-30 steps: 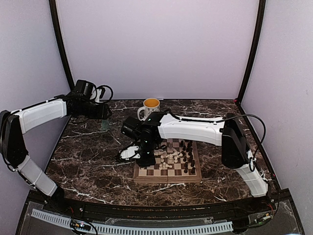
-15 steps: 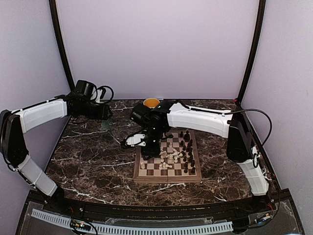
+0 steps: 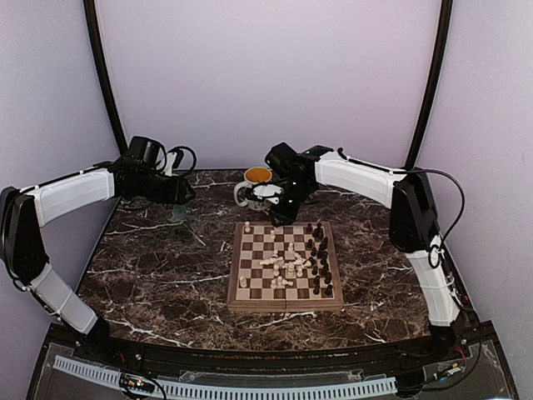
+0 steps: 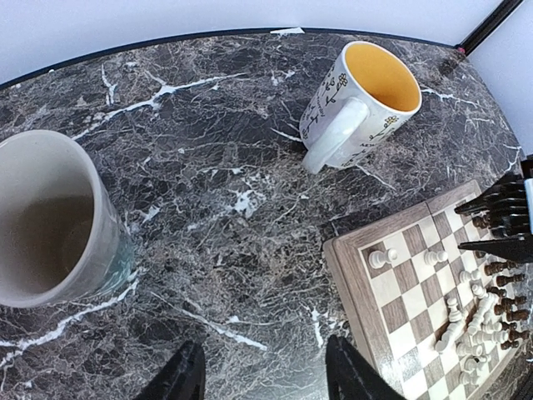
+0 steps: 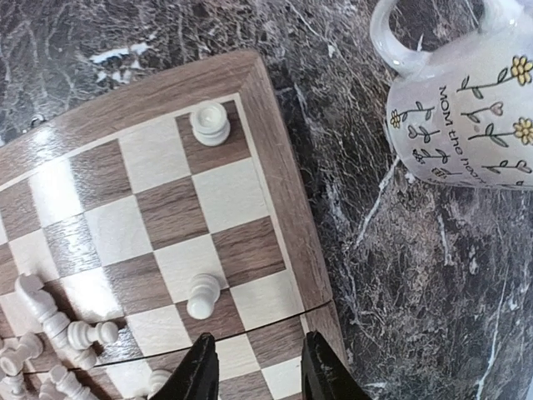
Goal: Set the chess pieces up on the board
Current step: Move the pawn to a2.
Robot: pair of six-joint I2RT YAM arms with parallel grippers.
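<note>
The board (image 3: 236, 292) lies in the middle of the marble table. Cream-white chess pieces (image 3: 287, 267) lie jumbled on its middle, and dark ones (image 3: 321, 257) crowd its right side. Single white pieces stand at the far-left corner (image 3: 247, 227) and the near-left square (image 3: 243, 281). My right gripper (image 3: 281, 215) hovers open and empty over the board's far edge (image 5: 279, 192), with a white rook (image 5: 210, 122) and a white pawn (image 5: 202, 296) below it. My left gripper (image 4: 266, 379) hangs open over bare marble, left of the board (image 4: 354, 275).
A flowered mug (image 3: 254, 179) with a yellow inside stands just behind the board, close to the right gripper, and shows again as the mug (image 5: 466, 108) and the mug (image 4: 358, 104). A grey cup (image 4: 46, 221) sits under the left arm.
The right gripper opened, left a white piece standing on the board's near-left square, then rose and swung to the far edge by the mug. The left arm stayed put.
</note>
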